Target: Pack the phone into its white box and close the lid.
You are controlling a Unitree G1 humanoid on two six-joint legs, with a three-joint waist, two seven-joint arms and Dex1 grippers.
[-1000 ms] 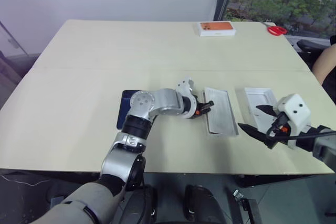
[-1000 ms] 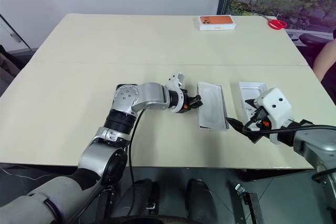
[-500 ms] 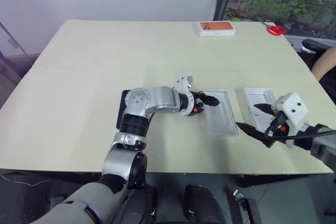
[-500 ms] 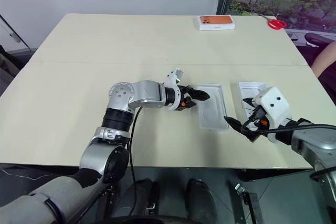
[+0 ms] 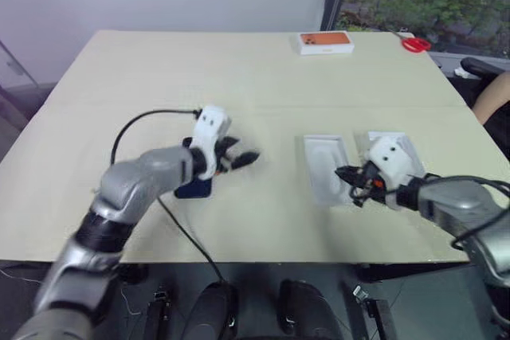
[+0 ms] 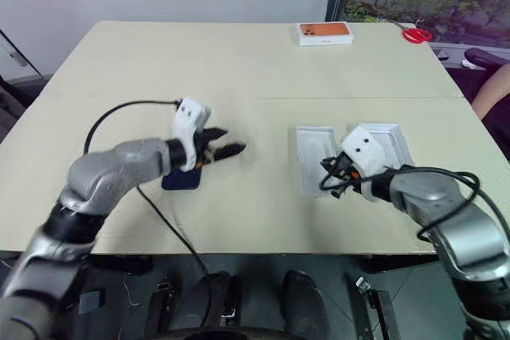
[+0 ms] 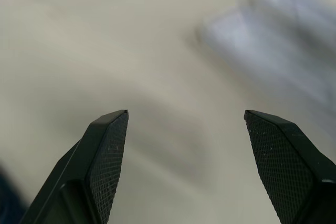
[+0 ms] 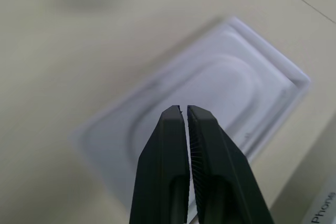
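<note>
Left end effector (image 5: 245, 157) hovers low over counter (image 5: 159, 77), fingers spread wide. Right end effector (image 5: 343, 173) angled down-left, fingers pressed together, empty.

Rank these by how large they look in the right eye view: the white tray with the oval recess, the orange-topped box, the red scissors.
1. White tray with the oval recess.
2. Orange-topped box, though it lies farther away, so this is unsure.
3. Red scissors, clearly smallest.

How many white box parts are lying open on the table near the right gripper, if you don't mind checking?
2: one tray with an oval recess, just left of the right gripper, and a second tray beside it, partly hidden behind that gripper.
</note>
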